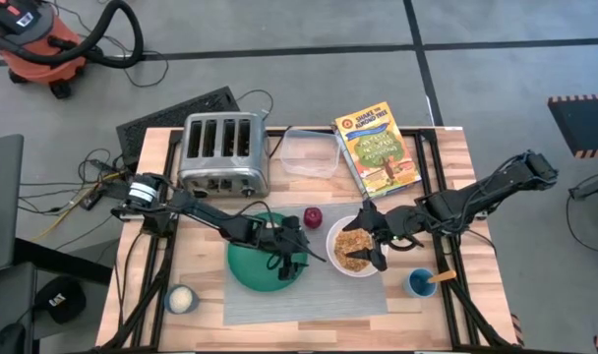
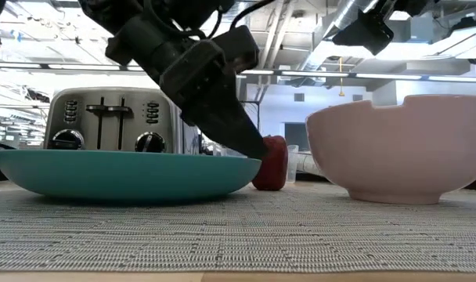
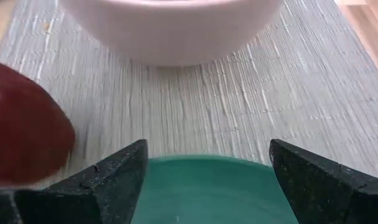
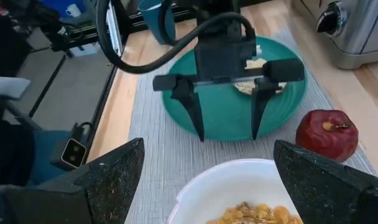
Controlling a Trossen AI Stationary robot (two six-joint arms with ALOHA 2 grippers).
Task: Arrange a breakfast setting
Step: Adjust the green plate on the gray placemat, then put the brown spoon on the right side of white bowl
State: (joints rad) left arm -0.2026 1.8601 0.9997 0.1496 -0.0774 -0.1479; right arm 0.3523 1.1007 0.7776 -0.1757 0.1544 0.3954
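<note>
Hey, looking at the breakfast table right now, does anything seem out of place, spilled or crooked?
Nothing spilled or tipped. The round teal-green plate and white bowl sit upright on the grey woven placemat, but the small dark-red fruit lies just inside the mat's back edge rather than in a dish. Both open grippers, left and right, hover over the dishes.

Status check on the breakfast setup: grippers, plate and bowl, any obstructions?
Left gripper open, over the teal plate. Right gripper open, above the white bowl, nothing held. Red fruit sits between plate and bowl on the placemat; nothing blocking.
</note>
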